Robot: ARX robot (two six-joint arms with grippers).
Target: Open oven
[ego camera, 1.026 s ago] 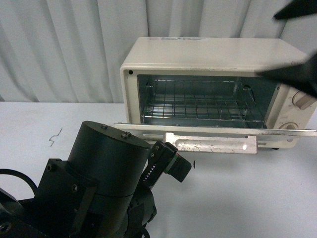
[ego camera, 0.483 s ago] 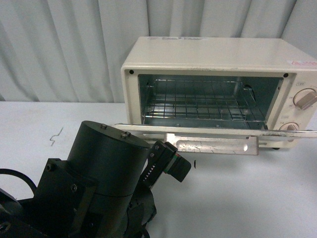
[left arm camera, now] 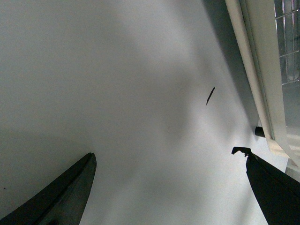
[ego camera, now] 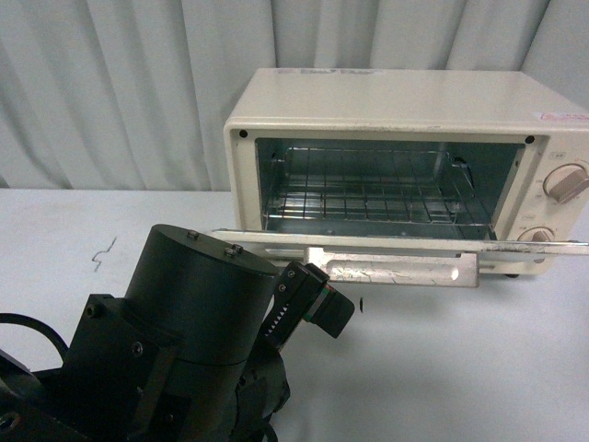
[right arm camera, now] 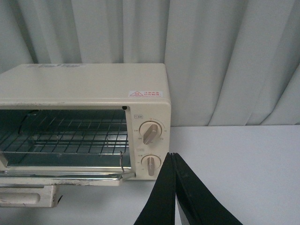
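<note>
The front view looks forward and slightly down over the table (ego camera: 460,368), the oven (ego camera: 386,101) near, in the upper right of frame. The left wrist view stares closely down at the table by the oven's edge. The right wrist view faces its front

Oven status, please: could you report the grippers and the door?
Left gripper open, empty. Right gripper shut, empty. Oven door down, fully open. Nothing blocking it.

Your left arm (ego camera: 184,341) sits folded low and close in front of the body camera. Its left gripper (left arm camera: 165,153) is empty, with the fingers (left arm camera: 65,192) spread wide apart. Your right gripper (right arm camera: 172,159) has its two fingers pressed flat together, clamping nothing.
</note>
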